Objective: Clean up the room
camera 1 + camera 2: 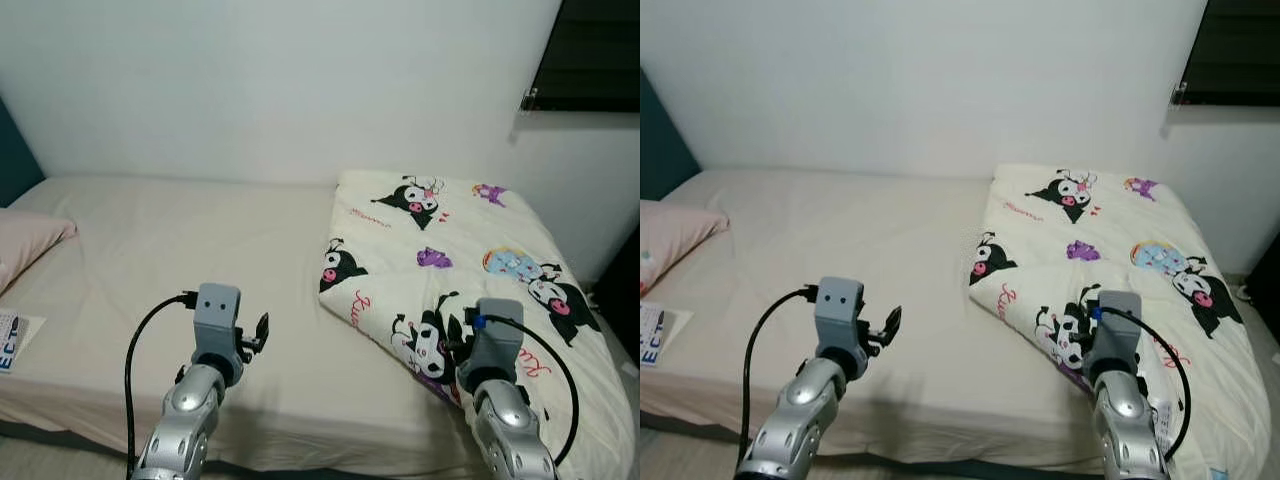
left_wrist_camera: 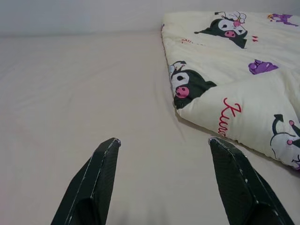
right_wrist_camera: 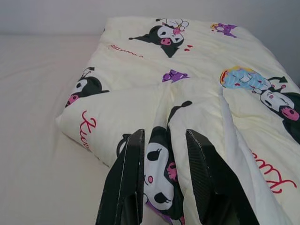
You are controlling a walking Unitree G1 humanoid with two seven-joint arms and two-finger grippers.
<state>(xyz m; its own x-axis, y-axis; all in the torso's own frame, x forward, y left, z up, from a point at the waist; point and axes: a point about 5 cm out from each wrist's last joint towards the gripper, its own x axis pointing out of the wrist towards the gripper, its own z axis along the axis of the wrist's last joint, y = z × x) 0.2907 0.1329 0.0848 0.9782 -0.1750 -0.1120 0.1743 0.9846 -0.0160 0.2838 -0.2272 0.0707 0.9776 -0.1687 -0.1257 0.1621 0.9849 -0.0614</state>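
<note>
Your quilt (image 1: 450, 260), cream with cartoon prints, lies folded over the bed's (image 1: 180, 250) foot end, from about one to four o'clock in the head view. Your right gripper (image 3: 164, 154) sits at five o'clock, its fingers (image 3: 129, 178) closed down on a raised fold of the quilt's near edge. At seven o'clock, your left gripper (image 2: 164, 159) hangs over bare sheet, fingers spread wide. A pink pillow (image 1: 25, 240) rests at nine o'clock, with a booklet (image 1: 12, 340) just below it.
</note>
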